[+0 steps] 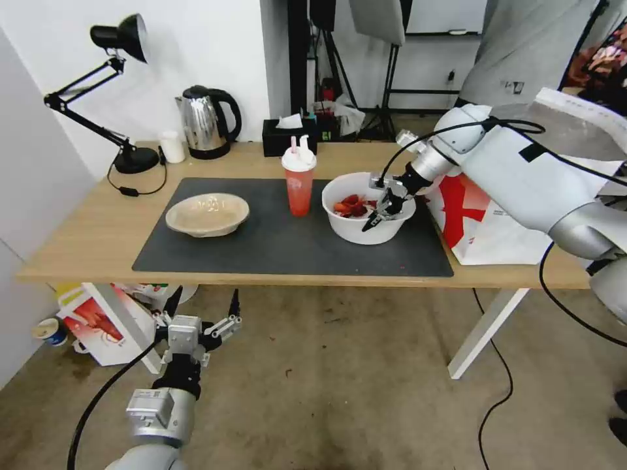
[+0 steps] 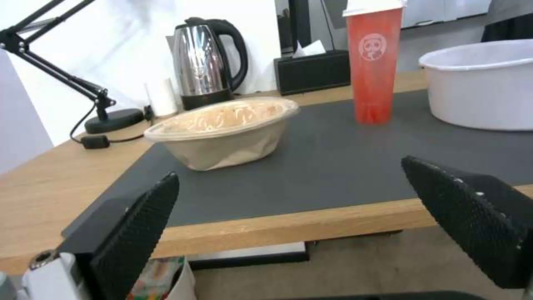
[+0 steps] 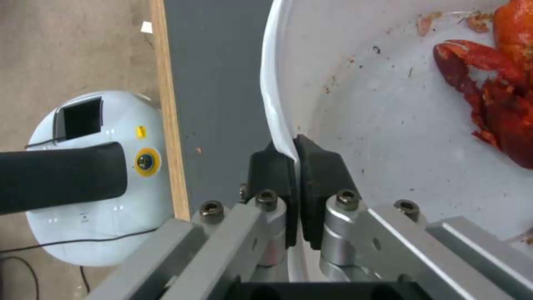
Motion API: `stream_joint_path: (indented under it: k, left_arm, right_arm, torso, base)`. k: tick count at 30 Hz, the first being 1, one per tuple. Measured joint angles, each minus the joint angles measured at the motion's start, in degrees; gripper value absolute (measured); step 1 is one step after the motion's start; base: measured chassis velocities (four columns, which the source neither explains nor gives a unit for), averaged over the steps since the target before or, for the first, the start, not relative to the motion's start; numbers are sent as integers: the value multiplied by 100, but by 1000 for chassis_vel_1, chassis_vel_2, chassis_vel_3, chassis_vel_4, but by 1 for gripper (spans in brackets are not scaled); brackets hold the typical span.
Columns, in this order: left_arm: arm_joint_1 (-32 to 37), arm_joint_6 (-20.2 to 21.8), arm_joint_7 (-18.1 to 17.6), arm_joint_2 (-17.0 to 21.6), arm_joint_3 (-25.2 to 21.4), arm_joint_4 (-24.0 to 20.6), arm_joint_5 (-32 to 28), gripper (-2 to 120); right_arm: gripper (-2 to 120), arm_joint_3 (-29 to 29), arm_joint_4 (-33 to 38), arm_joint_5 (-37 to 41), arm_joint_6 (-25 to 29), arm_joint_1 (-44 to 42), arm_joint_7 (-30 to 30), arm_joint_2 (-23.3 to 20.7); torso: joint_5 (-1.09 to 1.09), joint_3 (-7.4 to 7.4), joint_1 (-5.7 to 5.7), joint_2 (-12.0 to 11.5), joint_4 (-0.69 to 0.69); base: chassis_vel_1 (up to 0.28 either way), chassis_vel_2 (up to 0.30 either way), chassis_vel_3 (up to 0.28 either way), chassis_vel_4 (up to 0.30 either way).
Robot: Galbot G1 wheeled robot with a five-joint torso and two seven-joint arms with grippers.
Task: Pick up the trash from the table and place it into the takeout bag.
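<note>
Right gripper [image 1: 384, 207] fingers [image 3: 319, 166] pinched on the near-right rim of the deep white round bowl of red crayfish shells [image 1: 367, 215], one inside, one outside. Bowl sits on the dark grey mat [image 1: 274, 248], right side of the light-wood worktop [image 1: 85, 241]. Step: bowl grasped, not lifted. Next: lift level, swing right to the red-banded white takeout bag [image 1: 496, 222], just beside it. Red white-lidded drink cup [image 1: 299, 183] stands close left. Left gripper [image 1: 196, 320] idles in front of the near edge, fingers wide.

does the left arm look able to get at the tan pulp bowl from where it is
Probably yes. The left gripper hangs open in front of the table edge, facing the tan pulp bowl. Bare mat lies between; it is already above the edge.
</note>
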Motion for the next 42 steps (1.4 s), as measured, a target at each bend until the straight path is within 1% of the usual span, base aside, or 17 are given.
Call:
stream_joint_path:
  k: [11, 15, 18, 20, 23, 26, 28, 34, 42]
  left_arm:
    - [0, 0, 0, 0, 0, 0, 0, 100]
    - [0, 0, 0, 0, 0, 0, 0, 100]
    - [0, 0, 0, 0, 0, 0, 0, 100]
    - [0, 0, 0, 0, 0, 0, 0, 100]
    - [0, 0, 0, 0, 0, 0, 0, 100]
    - [0, 0, 0, 0, 0, 0, 0, 100]
    - [0, 0, 0, 0, 0, 0, 0, 100]
    - [0, 0, 0, 0, 0, 0, 0, 100]
    - [0, 0, 0, 0, 0, 0, 0, 100]
  right_arm:
    - [0, -61, 135, 155, -27, 136, -1, -86]
    - [0, -170, 310, 313, -51, 272, -2, -229]
    - [0, -306, 572, 490, -103, 409, -2, -432]
    - [0, -330, 619, 524, -118, 433, -3, -469]
    - [0, -457, 860, 686, -173, 578, -3, -672]
    - [0, -489, 925, 733, -186, 631, -3, -732]
    - [0, -536, 1075, 836, -224, 738, -3, -860]
    - [0, -529, 1327, 1055, -285, 849, -2, -1025]
    - [0, -231, 1786, 1426, -426, 930, 3, -1212]
  torso:
    - [0, 0, 1, 0, 0]
    - [0, 0, 0, 0, 0]
    - [0, 0, 0, 0, 0]
    - [0, 0, 0, 0, 0]
    - [0, 0, 0, 0, -1]
    - [0, 0, 0, 0, -1]
    - [0, 0, 0, 0, 0]
    - [0, 0, 1, 0, 0]
    - [0, 0, 0, 0, 1]
  base:
    - [0, 0, 0, 0]
    - [0, 0, 0, 0]
    - [0, 0, 0, 0]
    - [0, 0, 0, 0]
    - [0, 0, 0, 0]
    - [0, 0, 0, 0]
    - [0, 0, 0, 0]
    - [0, 0, 0, 0]
    - [0, 0, 0, 0]
